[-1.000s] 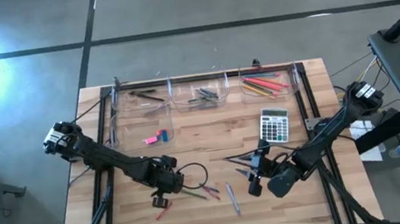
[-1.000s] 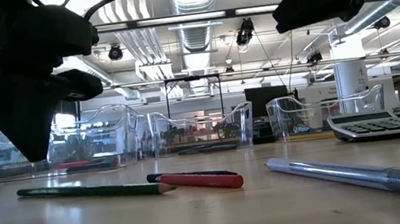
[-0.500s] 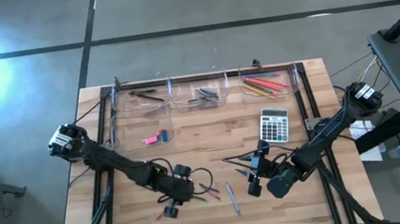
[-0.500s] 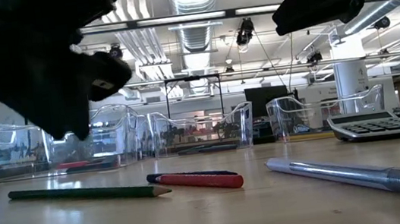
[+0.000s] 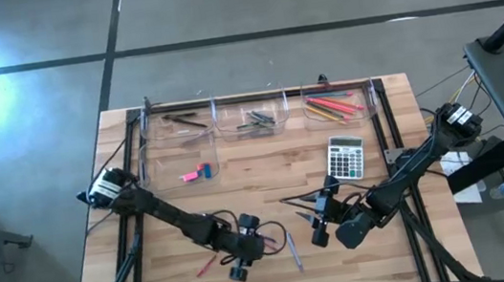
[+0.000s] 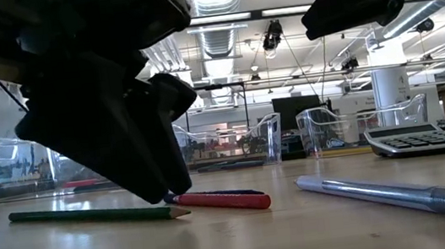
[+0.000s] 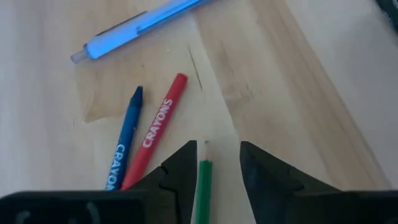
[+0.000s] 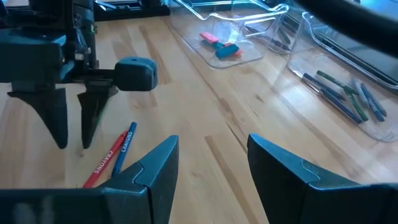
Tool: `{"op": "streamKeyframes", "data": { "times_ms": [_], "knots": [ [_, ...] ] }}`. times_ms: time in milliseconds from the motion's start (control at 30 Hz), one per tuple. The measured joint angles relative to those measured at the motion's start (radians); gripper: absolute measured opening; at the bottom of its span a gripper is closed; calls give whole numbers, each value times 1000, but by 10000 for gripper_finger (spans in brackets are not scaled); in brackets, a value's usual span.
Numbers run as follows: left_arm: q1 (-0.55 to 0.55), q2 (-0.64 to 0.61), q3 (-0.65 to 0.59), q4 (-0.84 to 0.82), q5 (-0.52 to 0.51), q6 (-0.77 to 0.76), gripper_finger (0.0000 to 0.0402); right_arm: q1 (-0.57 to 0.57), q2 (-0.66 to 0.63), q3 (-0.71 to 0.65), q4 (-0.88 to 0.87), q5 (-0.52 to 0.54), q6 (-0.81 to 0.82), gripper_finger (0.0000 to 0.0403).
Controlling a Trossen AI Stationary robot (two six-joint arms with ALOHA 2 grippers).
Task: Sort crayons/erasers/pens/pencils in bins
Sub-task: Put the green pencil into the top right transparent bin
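Wooden tabletop (image 5: 266, 173) directly beneath both sets of jaws. Row of clear bins (image 5: 259, 118) well ahead of the left jaws, at the far edge; one bin (image 5: 335, 107) already loaded with pencils. Grey calculator (image 5: 345, 157) near the right jaws, on their far side. Right jaws spread, empty, parked above the tabletop. Left jaws spread, lowered close to the tabletop, set astride the green pencil (image 7: 203, 186), with a gap showing on either side and no contact apparent. Blue pen (image 7: 137, 28) well ahead of the left jaws. Red crayon (image 7: 155, 146) and blue crayon (image 7: 127, 146) side by side, just beside one finger of the left jaws. Pink and blue erasers (image 5: 195, 174) in a bin well apart from both. Handling estimate for the green pencil: light, stiff, thin, smooth-sided, liable to roll or pivot if pinched near the tip. Take hold further back along the shaft, nearer mid-length, square across it. Keep clear of the red crayon while closing, since a finger could snag it.
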Motion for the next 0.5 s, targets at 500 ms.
{"op": "streamKeyframes", "data": {
  "times_ms": [500],
  "knots": [
    [3, 26, 2, -22, -17, -29, 107, 0, -1, 0, 0, -4, 0, 180]
  ]
}}
